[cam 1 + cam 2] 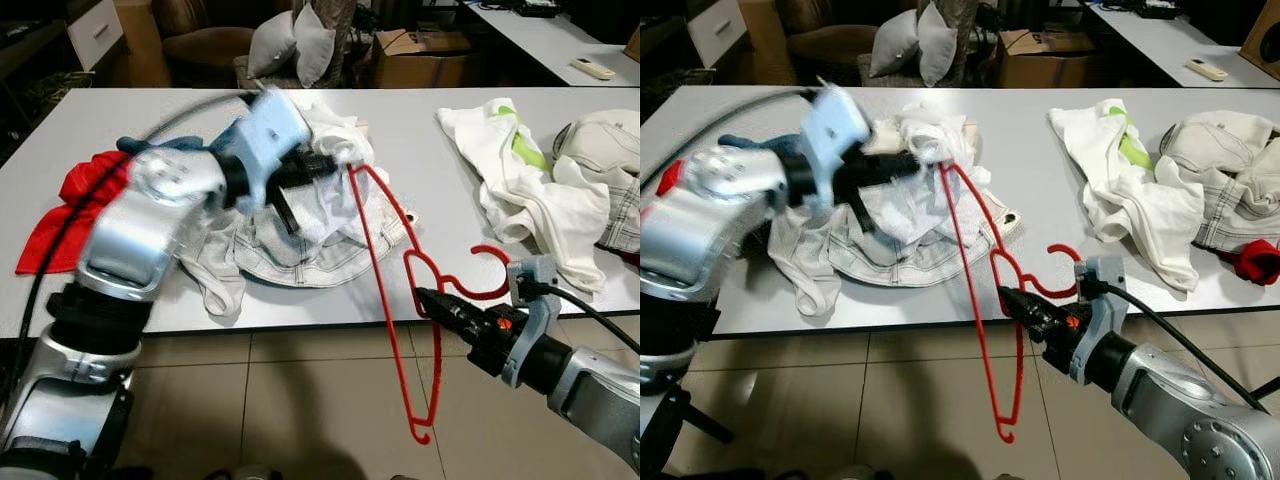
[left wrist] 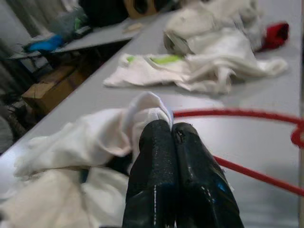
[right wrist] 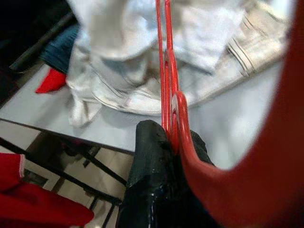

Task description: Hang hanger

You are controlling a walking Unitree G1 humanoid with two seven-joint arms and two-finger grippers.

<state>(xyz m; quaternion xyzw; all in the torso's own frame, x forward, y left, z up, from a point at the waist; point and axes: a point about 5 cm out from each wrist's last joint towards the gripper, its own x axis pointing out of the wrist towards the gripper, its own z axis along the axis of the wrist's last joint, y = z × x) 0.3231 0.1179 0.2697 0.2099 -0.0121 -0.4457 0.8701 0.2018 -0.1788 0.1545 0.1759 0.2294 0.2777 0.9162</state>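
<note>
A red plastic hanger hangs tilted off the front edge of the white table. My right gripper is shut on the hanger near its hook. The hanger's upper end reaches into a white garment on top of a clothes pile. My left gripper is shut on a fold of that white garment, lifted just above the pile. In the right wrist view the hanger's red bars run from the fingers toward the pile.
A pale denim piece lies under the pile. A red cloth sits at the table's left, a white shirt with green print and more clothes at the right. Boxes, a chair and cushions stand behind. Tiled floor is below.
</note>
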